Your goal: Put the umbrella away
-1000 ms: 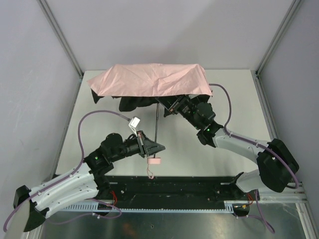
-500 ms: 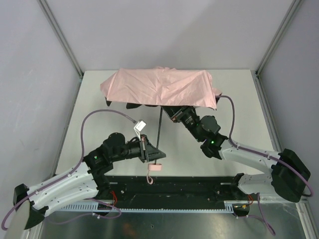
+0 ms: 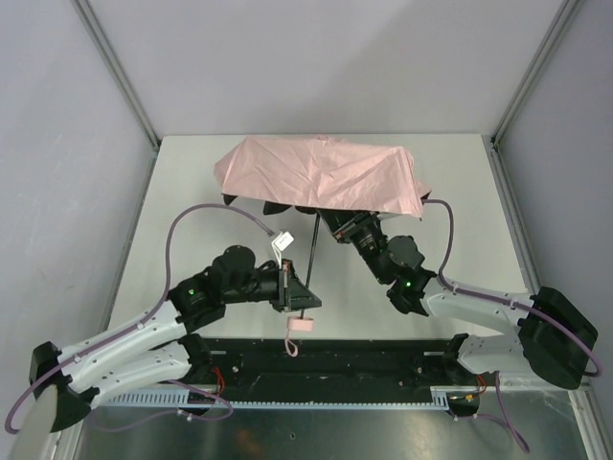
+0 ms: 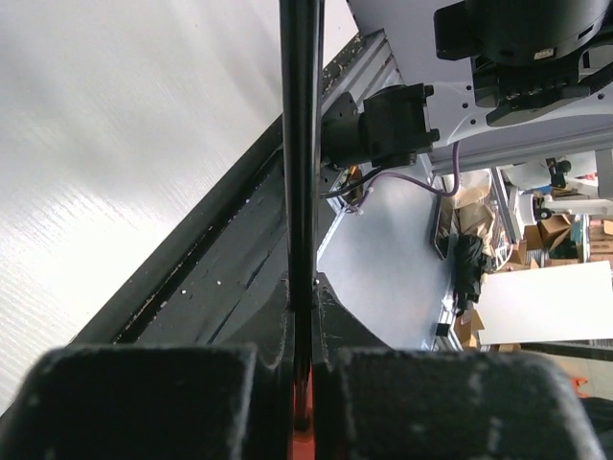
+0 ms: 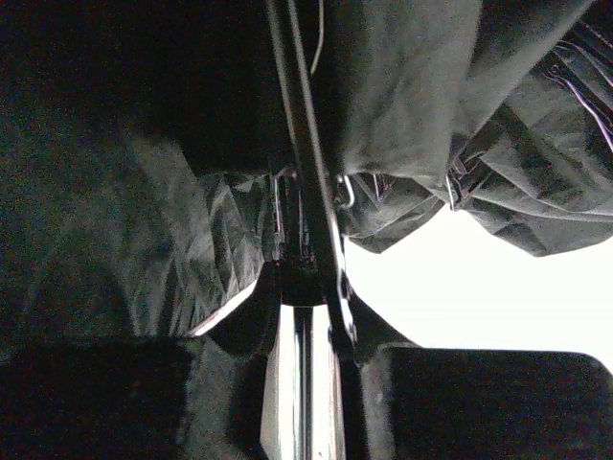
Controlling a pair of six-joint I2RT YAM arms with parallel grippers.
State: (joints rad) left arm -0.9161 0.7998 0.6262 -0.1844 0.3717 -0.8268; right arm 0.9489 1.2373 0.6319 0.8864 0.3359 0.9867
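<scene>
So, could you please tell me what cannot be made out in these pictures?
Right wrist view: dark, but one can tell that the right gripper grips the umbrella.
Top view: that gripper's fingertips are hidden under the pink canopy.
Left wrist view: the shaft runs off the top edge; canopy and most of the handle lie outside it.

Above table (image 3: pixel 182 201), umbrella (image 3: pixel 321 172) canopy sits far centre, shaft reaching toward near edge; left gripper (image 3: pixel 303 297) at handle end, right gripper (image 3: pixel 336 223) beneath canopy.
</scene>
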